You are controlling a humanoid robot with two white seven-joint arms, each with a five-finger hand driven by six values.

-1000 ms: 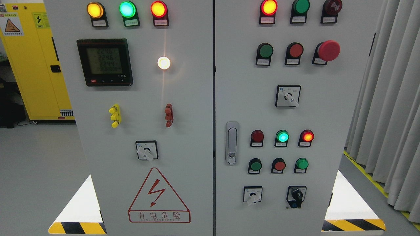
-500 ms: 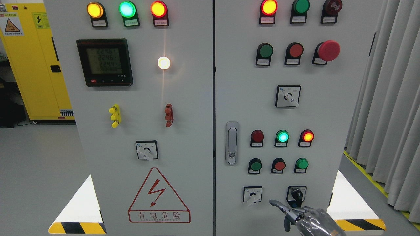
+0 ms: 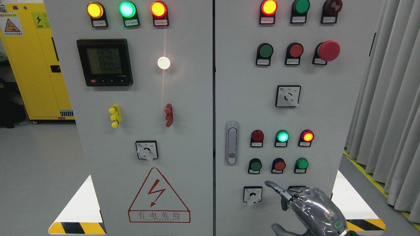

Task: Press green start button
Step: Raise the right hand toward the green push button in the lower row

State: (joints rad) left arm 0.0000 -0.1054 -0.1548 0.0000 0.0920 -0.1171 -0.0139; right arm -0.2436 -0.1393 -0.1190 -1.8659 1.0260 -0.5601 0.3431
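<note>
We are at the approach step. Our right hand (image 3: 306,205) comes in at the lower right of the right-hand cabinet door (image 3: 242,82), index finger (image 3: 275,189) stretched out toward the panel and the other fingers curled in, holding nothing. The fingertip sits below the bottom row of push buttons, between the small selector switch (image 3: 252,195) on the left and a knob the hand largely hides. Which green button is the start button we cannot say for sure, since the labels are too small to read; nearest candidates are the dark green button (image 3: 255,166) at the row's left and the brighter green button (image 3: 302,163) at its right. Next we should raise the fingertip to the chosen button, avoiding the red button (image 3: 279,165) between them, and push straight in.
</note>
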